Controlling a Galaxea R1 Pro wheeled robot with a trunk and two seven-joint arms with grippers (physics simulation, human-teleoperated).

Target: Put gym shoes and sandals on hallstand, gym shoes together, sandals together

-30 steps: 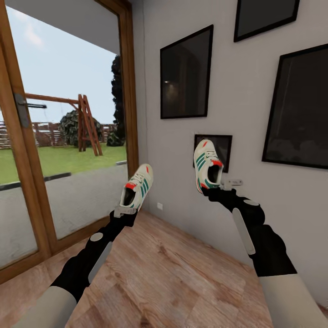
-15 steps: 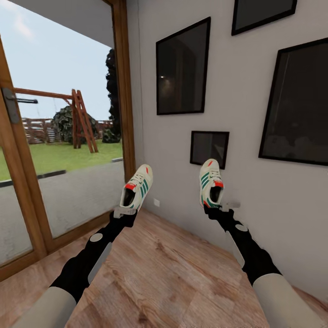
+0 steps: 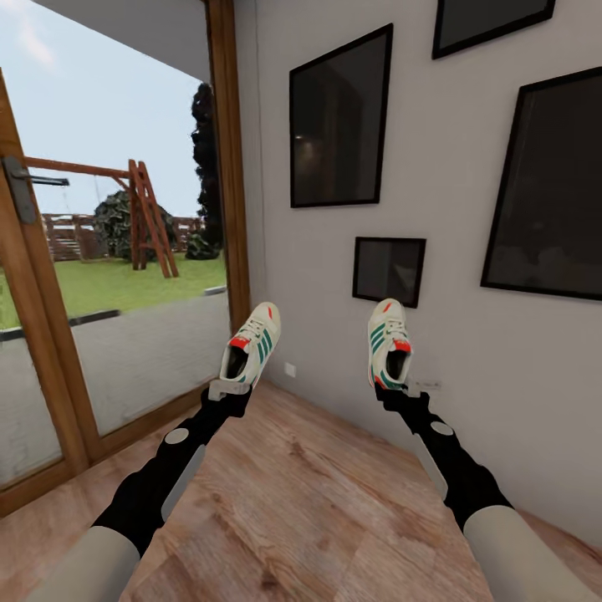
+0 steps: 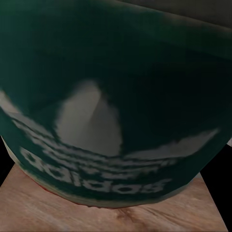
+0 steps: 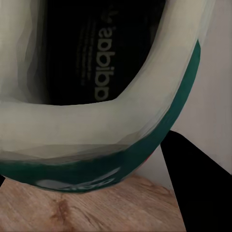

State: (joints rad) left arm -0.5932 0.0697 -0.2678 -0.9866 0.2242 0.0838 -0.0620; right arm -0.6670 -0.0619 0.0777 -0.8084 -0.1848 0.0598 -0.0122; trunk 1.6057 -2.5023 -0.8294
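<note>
Each gripper is closed on one shoe by its heel: left gripper (image 3: 227, 388) holds the left shoe (image 3: 251, 344); right gripper (image 3: 393, 390) the right shoe (image 3: 389, 343); both toes point up and far, toward the wall (image 3: 468, 351); no rack in view.

A gym shoe in each gripper: left (image 3: 227, 389), right (image 3: 395, 391), above the wood floor (image 3: 293, 502).

Free room: open air above the corridor floor (image 3: 309, 493), between and below the two raised arms; bare planks run up to the corner.

Obstacles:
- White wall (image 3: 468, 351), close ahead of the right hand (image 3: 395, 391) and its gym shoe (image 3: 389, 343); four framed pictures on it, the small frame (image 3: 389, 270) just above that shoe.
- Glass door (image 3: 117, 251) with wooden frame, ahead of the left hand (image 3: 229, 390) and its shoe (image 3: 251, 343).
</note>
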